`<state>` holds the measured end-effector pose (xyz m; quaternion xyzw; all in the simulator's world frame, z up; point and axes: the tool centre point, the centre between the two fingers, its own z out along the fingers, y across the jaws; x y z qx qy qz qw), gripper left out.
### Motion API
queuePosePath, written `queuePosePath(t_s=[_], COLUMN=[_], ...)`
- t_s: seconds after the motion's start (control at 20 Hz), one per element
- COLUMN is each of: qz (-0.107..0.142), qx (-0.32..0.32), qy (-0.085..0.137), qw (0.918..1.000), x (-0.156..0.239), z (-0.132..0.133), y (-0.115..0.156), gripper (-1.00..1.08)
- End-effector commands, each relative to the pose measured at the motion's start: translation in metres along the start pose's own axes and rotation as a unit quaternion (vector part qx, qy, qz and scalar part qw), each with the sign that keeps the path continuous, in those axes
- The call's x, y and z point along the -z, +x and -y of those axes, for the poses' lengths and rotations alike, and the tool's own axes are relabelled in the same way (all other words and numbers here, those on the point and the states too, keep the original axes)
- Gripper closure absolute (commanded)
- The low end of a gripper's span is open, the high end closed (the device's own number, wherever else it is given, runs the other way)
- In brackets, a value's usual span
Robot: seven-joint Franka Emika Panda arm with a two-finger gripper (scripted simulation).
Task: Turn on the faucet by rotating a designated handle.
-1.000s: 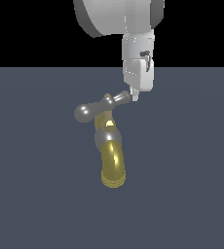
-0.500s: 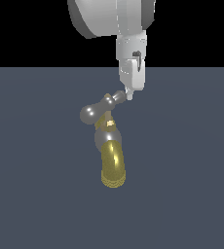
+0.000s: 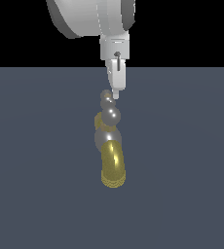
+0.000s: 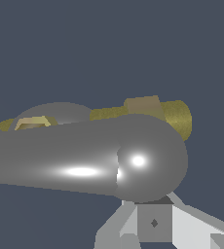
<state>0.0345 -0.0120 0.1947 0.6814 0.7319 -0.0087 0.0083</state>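
Observation:
The faucet stands on the grey floor, with a curved brass-gold spout (image 3: 113, 168) and a silver-grey body (image 3: 105, 138). Its handle (image 3: 110, 113), a silver crossbar, points nearly end-on in the exterior view, one knob behind the other. My gripper (image 3: 116, 93) hangs straight down, fingers together, its tip touching the far knob (image 3: 106, 97) on the exterior view's right side. In the wrist view the handle's arm and knob (image 4: 150, 160) fill the middle, the brass stem (image 4: 175, 115) lies behind them, and my fingertips (image 4: 154, 222) sit just under the knob, holding nothing.
Flat grey floor (image 3: 187, 160) lies all around the faucet. The background above the floor's far edge is black. Nothing else stands nearby.
The handle has swung from lying crosswise to pointing nearly end-on. My gripper has moved toward the exterior view's left, staying against the handle's knob.

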Motion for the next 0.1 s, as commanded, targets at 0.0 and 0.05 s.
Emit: queuePosePath(t_s=[0.0,0.05], qz=[-0.012,-0.012], qx=[0.041,0.041], qy=[-0.001,-0.001], qw=[0.9991,0.9991], x=[0.0039,0.0039], z=[-0.004,-0.0039], y=[0.0703,0.0703], gripper=[1.08,1.08])
